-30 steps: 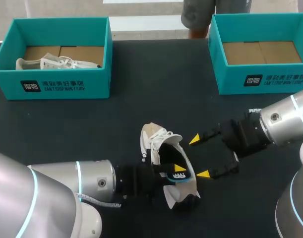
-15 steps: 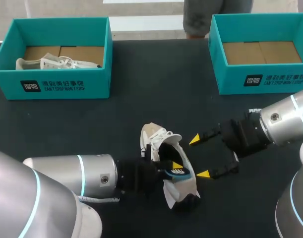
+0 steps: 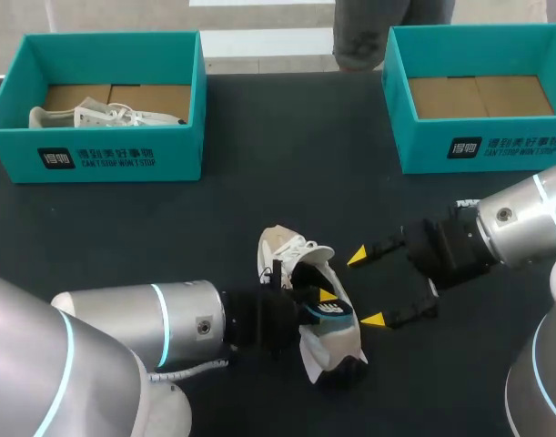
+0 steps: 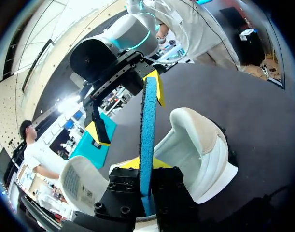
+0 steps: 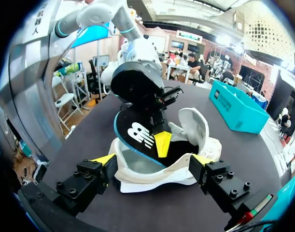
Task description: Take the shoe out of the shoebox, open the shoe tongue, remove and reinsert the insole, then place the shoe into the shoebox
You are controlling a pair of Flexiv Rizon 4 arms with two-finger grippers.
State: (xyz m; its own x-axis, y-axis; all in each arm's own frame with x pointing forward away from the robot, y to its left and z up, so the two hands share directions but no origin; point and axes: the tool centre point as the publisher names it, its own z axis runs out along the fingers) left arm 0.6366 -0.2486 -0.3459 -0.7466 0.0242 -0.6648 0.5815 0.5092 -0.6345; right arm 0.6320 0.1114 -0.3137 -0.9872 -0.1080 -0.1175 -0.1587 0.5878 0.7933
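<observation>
A white shoe (image 3: 330, 353) lies on the black table near the front middle, its opening turned toward my right arm. My left gripper (image 3: 325, 302) is over the opening, shut on a black insole (image 3: 327, 314) with a blue edge, which stands on edge partly inside the shoe. From the left wrist, the insole (image 4: 148, 121) runs up between my own fingers (image 4: 146, 164), with the shoe's heel cup (image 4: 200, 150) beside it. My right gripper (image 3: 365, 288) is open just right of the shoe. From the right wrist, its fingers (image 5: 153, 159) flank the shoe (image 5: 152, 178) without touching the insole (image 5: 136, 134).
A teal shoebox (image 3: 123, 150) at the back left holds a second white shoe (image 3: 105, 116). Another teal shoebox (image 3: 482, 147) at the back right shows only its cardboard bottom. Bare black table lies between the boxes and the shoe.
My left arm has slid a little to the right, carrying the insole further over the shoe's opening. The right arm and the shoe have stayed put.
</observation>
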